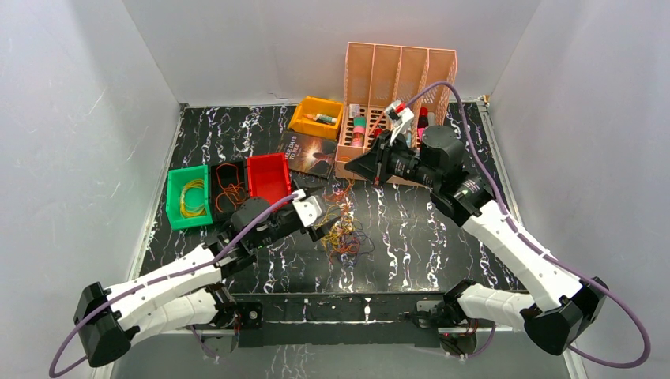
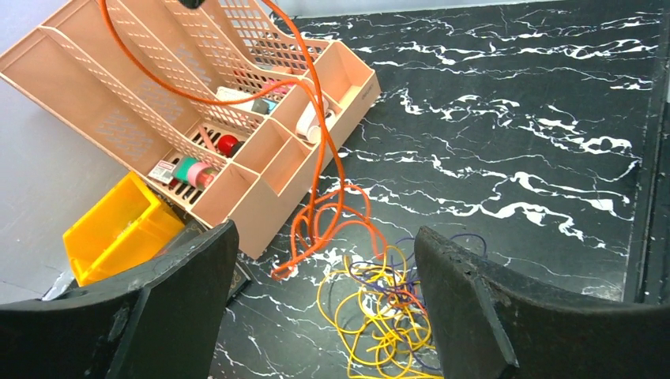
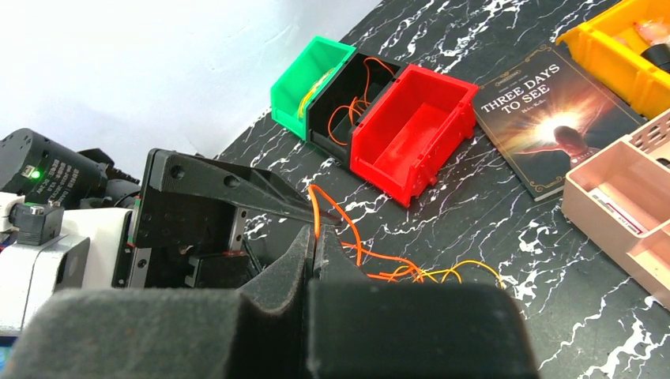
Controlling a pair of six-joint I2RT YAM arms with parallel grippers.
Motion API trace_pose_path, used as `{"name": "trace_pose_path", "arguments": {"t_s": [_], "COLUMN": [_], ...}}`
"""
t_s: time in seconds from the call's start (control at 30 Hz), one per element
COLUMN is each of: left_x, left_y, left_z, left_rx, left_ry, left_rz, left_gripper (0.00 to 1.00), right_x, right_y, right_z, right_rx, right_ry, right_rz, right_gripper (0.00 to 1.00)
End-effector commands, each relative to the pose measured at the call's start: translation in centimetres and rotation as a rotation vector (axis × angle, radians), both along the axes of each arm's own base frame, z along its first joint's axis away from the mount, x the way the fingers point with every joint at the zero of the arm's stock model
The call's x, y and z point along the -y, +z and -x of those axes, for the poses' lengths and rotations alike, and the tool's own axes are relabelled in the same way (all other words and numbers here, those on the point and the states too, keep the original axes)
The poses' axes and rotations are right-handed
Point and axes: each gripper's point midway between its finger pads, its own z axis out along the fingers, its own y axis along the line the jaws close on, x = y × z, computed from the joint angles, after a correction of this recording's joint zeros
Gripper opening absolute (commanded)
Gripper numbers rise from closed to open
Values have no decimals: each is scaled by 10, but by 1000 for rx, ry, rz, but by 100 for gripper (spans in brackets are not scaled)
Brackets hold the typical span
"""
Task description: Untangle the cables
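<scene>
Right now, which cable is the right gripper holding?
The orange cable, pinched in the shut right gripper; yellow cable and purple cable lie on the table.

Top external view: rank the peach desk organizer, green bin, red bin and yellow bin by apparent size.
1. peach desk organizer: clearly largest.
2. green bin and red bin: these look alike, so no ranking between them.
3. yellow bin: looks slightly smaller, but it sits farther back, so this is unsure.

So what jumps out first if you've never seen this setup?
An orange cable rises from the yellow and purple tangle mid-table, pinched in the shut right gripper. The left gripper hangs open over that tangle. At the left, a green bin, black bin and red bin sit in a row.
</scene>
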Motion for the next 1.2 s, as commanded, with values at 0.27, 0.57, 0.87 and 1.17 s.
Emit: {"name": "trace_pose_path", "arguments": {"t_s": [0.27, 0.57, 0.87, 1.17], "left_x": [15, 22, 24, 17], "left_y": [51, 44, 39, 35], "left_z": [-10, -14, -14, -17], "left_rx": [114, 87, 61, 31], "left_ry": [-7, -9, -11, 28], "left_rz": [105, 73, 75, 66], "left_gripper": [71, 51, 28, 5], "right_x": [-12, -16, -16, -14], "right_y": [8, 5, 5, 1], "right_z": [9, 10, 10, 6], "right_rx": [12, -12, -14, -25], "right_ry": [86, 108, 105, 77], "right_rz": [-58, -75, -76, -71], "right_gripper": [0, 0, 0, 2]}}
